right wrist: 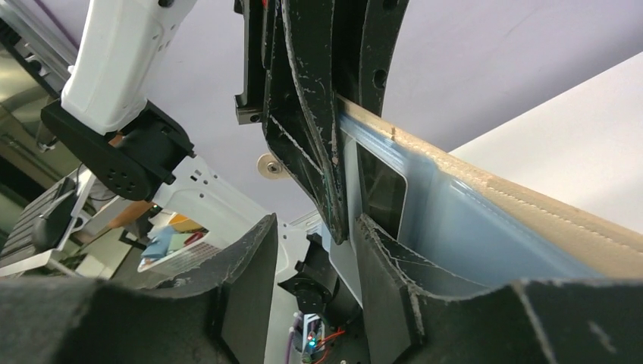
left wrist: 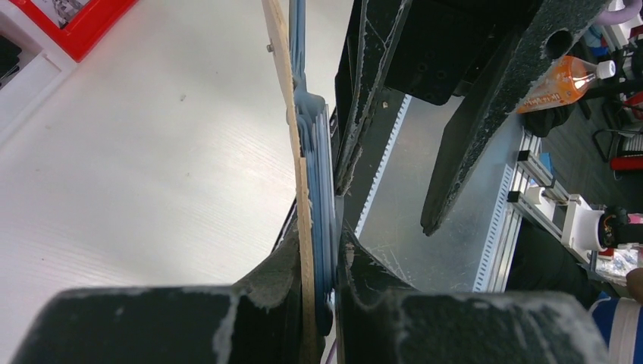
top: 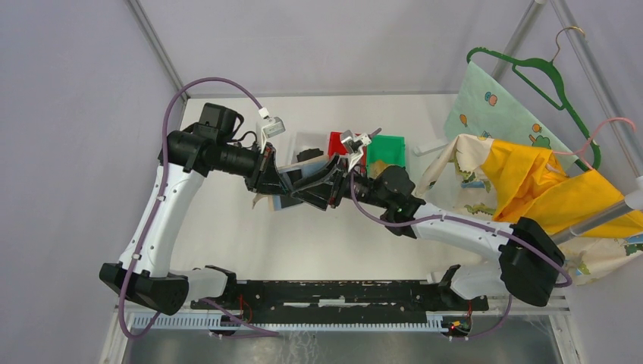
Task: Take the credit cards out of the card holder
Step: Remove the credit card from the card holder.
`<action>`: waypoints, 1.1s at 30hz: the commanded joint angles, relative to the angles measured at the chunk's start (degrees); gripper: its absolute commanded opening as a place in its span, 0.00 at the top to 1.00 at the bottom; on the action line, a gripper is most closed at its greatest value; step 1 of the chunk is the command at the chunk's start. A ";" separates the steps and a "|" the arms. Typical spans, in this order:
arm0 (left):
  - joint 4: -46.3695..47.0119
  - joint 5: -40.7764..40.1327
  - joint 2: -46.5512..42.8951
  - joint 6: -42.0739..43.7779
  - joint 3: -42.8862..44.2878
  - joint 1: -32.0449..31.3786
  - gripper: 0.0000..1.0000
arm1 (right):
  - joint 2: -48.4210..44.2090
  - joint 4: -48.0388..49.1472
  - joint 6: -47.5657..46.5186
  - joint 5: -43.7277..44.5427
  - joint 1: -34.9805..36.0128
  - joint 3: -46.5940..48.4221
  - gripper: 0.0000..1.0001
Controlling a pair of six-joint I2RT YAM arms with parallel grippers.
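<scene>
The card holder (top: 279, 202) is held on edge above the table's middle, between my two grippers. In the left wrist view its tan outer edge (left wrist: 303, 189) and blue-grey inner layers run straight up from my left gripper (left wrist: 322, 250), which is shut on it. My right gripper (top: 322, 189) is open right beside my left gripper's fingertips. In the right wrist view the holder's blue-grey panel (right wrist: 470, 220) lies just right of my open right gripper (right wrist: 317, 227). A pale grey-white strip, perhaps one of the credit cards (right wrist: 345, 265), shows between its fingers. No card is clearly apart from the holder.
A white bin (top: 303, 144), a red bin (top: 337, 142) and a green bin (top: 387, 150) stand in a row behind the grippers. Yellow and patterned cloth (top: 546, 182) and a green hanger (top: 546, 76) lie at the right. The table's metal front edge (left wrist: 425, 227) is below.
</scene>
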 commanded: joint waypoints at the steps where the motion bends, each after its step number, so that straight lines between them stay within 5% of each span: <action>1: 0.47 5.79 -1.17 -1.30 2.18 -0.52 0.88 | -2.83 -7.26 -5.94 5.76 -1.10 1.88 0.50; 16: -1.05 8.85 -1.41 -0.16 3.28 -0.58 0.88 | -3.61 -5.65 -2.45 -6.61 -7.07 3.35 0.46; 27: -1.00 7.77 -1.05 -0.45 3.43 -0.54 0.89 | -0.28 16.90 11.69 -12.41 -7.18 0.46 0.49; 33: -1.07 7.57 -1.05 -0.56 3.40 -0.54 0.88 | -0.46 19.07 13.34 -11.95 -7.20 0.55 0.50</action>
